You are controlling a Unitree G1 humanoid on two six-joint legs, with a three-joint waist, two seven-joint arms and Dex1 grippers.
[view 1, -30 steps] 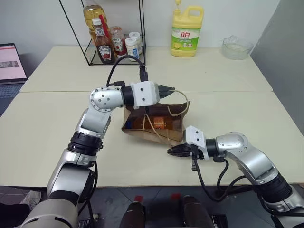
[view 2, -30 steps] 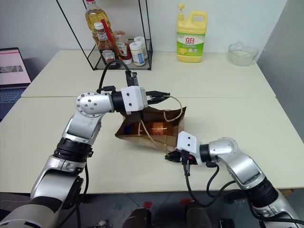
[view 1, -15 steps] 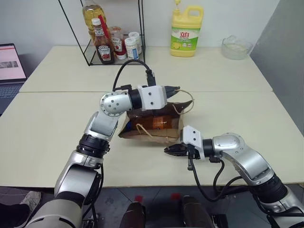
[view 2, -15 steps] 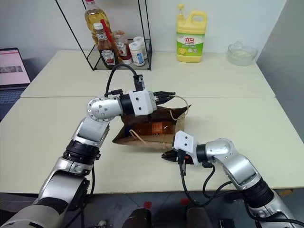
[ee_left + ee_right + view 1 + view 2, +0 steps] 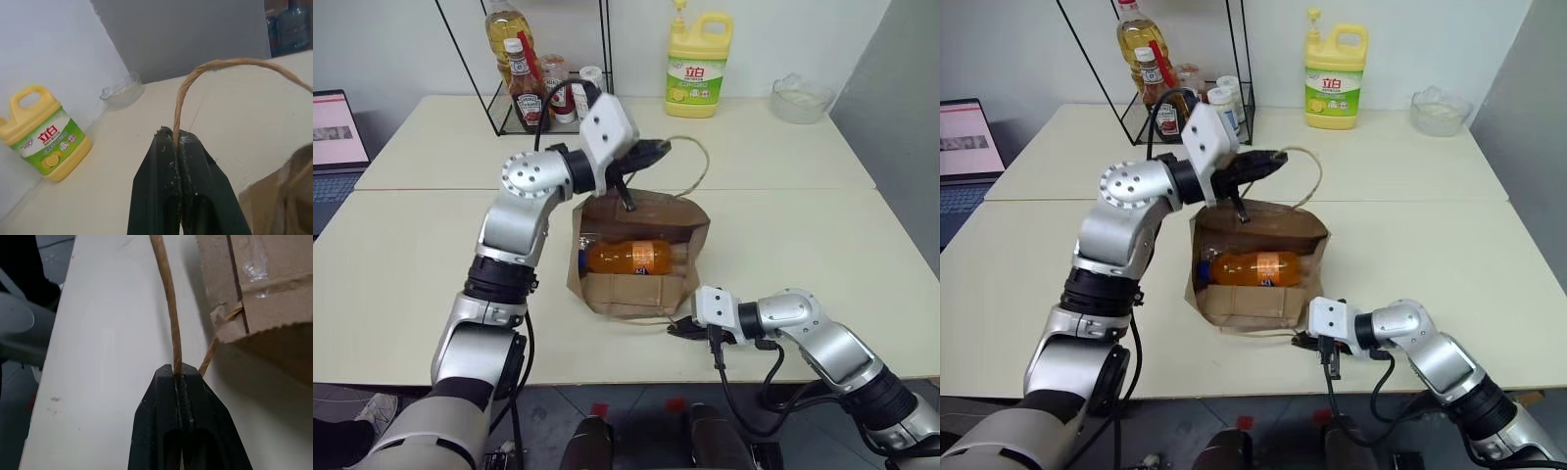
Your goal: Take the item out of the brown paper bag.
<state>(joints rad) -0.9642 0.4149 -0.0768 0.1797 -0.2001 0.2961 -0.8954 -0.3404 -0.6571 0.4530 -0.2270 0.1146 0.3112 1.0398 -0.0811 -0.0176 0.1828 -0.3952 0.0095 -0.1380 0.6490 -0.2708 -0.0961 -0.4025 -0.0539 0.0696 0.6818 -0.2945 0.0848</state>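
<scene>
Near the table's [image 5: 411,255] front edge, brown paper bag [image 5: 641,294] gapes open, orange drink bottle [image 5: 631,257] lying inside. Left gripper [image 5: 658,149], raised and level, is clamped on one twisted cord handle [image 5: 195,78]; right gripper [image 5: 677,328], low at the front edge, pinches the other handle [image 5: 166,293].

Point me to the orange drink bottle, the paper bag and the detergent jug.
bottle [image 5: 631,257]: left eye view, on its orange label.
bag [image 5: 641,296]: left eye view, on its near brown wall.
jug [image 5: 697,73]: left eye view, on its front label.
</scene>
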